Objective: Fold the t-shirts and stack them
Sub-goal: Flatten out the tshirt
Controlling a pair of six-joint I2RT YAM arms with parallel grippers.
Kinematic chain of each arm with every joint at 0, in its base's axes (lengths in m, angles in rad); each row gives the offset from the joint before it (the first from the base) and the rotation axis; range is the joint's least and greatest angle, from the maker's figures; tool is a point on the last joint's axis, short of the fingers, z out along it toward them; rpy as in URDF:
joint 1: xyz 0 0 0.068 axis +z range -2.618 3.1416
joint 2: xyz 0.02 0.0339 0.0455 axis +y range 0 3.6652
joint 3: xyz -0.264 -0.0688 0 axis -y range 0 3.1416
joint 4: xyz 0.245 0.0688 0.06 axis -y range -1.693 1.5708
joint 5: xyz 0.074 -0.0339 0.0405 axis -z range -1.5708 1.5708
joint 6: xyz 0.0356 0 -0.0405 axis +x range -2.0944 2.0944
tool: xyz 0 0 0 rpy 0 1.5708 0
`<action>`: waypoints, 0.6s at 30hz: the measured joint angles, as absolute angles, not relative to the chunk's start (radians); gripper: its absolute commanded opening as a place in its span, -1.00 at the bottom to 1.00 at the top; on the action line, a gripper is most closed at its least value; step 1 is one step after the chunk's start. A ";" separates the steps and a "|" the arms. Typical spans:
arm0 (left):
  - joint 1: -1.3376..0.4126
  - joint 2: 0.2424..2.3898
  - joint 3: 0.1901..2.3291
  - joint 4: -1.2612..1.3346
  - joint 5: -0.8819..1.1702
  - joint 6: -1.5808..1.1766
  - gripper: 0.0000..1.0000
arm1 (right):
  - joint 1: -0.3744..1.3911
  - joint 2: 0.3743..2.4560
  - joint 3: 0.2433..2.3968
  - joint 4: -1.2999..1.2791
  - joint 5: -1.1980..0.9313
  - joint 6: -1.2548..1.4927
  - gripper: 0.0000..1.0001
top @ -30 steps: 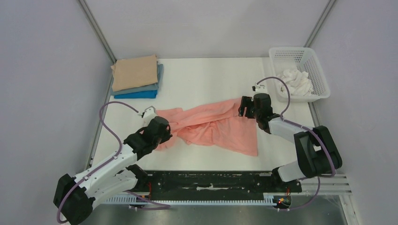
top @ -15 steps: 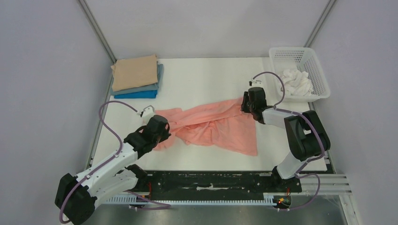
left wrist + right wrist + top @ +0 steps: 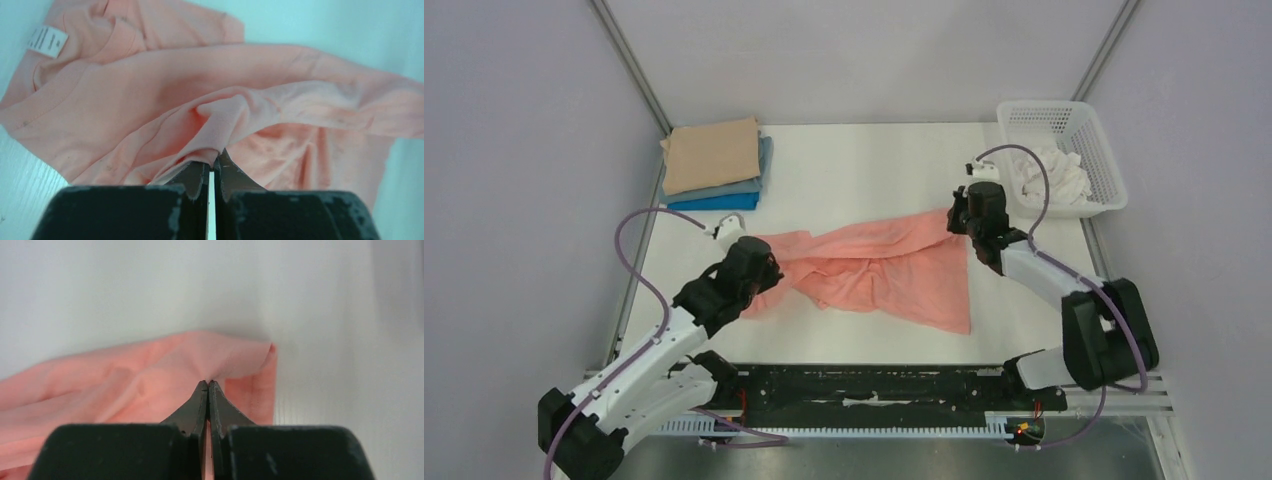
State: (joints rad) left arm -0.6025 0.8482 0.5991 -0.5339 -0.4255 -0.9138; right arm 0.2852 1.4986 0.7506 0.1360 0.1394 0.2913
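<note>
l wrist only: white label [image 3: 47, 41] on salmon shirt [image 3: 150, 95].

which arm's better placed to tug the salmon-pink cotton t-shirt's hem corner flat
Right, likely: right gripper is shut on that corner of the salmon-pink cotton t-shirt; left gripper pinches a fold at its collar end.

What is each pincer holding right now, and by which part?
Both hold the crumpled salmon-pink cotton t-shirt: the left pincer pinches a raised fold at its left end, the right pincer pinches its far right corner.
</note>
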 measured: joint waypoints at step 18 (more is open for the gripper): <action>-0.601 0.731 1.428 -0.575 -0.406 -0.583 -0.95 | 0.286 0.770 1.068 -0.075 0.047 0.182 -1.00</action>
